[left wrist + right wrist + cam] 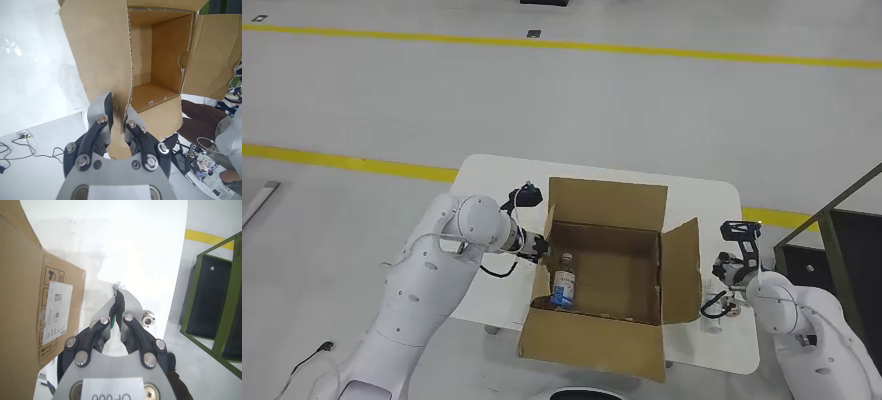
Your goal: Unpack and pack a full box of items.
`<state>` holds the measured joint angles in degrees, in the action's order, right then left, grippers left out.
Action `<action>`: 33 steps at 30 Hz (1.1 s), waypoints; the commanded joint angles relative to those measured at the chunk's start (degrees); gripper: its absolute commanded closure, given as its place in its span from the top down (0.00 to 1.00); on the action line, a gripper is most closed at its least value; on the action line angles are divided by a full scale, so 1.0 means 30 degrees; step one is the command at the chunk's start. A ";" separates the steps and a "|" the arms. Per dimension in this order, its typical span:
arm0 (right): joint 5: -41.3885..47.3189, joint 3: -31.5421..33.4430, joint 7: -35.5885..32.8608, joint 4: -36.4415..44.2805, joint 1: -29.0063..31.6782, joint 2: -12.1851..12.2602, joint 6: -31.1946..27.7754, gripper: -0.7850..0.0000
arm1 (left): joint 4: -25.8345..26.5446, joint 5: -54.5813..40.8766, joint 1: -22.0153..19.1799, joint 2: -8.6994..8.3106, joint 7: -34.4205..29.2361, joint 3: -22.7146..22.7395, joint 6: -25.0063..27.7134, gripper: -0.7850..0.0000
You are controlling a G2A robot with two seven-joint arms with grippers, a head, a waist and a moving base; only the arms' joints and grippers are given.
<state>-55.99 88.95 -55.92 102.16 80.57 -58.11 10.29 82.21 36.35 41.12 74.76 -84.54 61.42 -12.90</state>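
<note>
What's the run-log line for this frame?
left gripper: shut on flap of cardboard box | right gripper: shut, over table beside box | bottle: inside box

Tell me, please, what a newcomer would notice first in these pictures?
The open cardboard box in the middle of the white table stands out first, with one bottle inside near the left arm's side. The left pincer grips its upright flap; the right pincer is shut beside the box.
</note>
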 commanded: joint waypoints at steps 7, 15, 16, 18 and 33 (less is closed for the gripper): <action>-0.0257 -0.1584 -0.0906 -0.2427 -0.1135 -0.0217 0.0515 0.00 | 0.0029 -0.0739 0.0189 -0.0206 0.0226 0.0560 0.0002 0.37; -0.0478 -0.2266 -0.0708 -0.3332 -0.1749 -0.0354 0.0891 0.00 | 0.0077 -0.0665 0.0143 -0.0262 0.0173 0.0549 -0.0299 1.00; -0.0478 -0.2266 -0.0708 -0.3332 -0.1749 -0.0354 0.0891 0.00 | 0.0077 -0.0665 0.0143 -0.0262 0.0173 0.0549 -0.0299 1.00; -0.0478 -0.2266 -0.0708 -0.3332 -0.1749 -0.0354 0.0891 0.00 | 0.0077 -0.0665 0.0143 -0.0262 0.0173 0.0549 -0.0299 1.00; -0.0478 -0.2266 -0.0708 -0.3332 -0.1749 -0.0354 0.0891 0.00 | 0.0077 -0.0665 0.0143 -0.0262 0.0173 0.0549 -0.0299 1.00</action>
<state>-57.42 82.16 -58.05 92.17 75.33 -59.18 12.96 82.44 34.36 41.55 73.97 -84.02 63.07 -13.80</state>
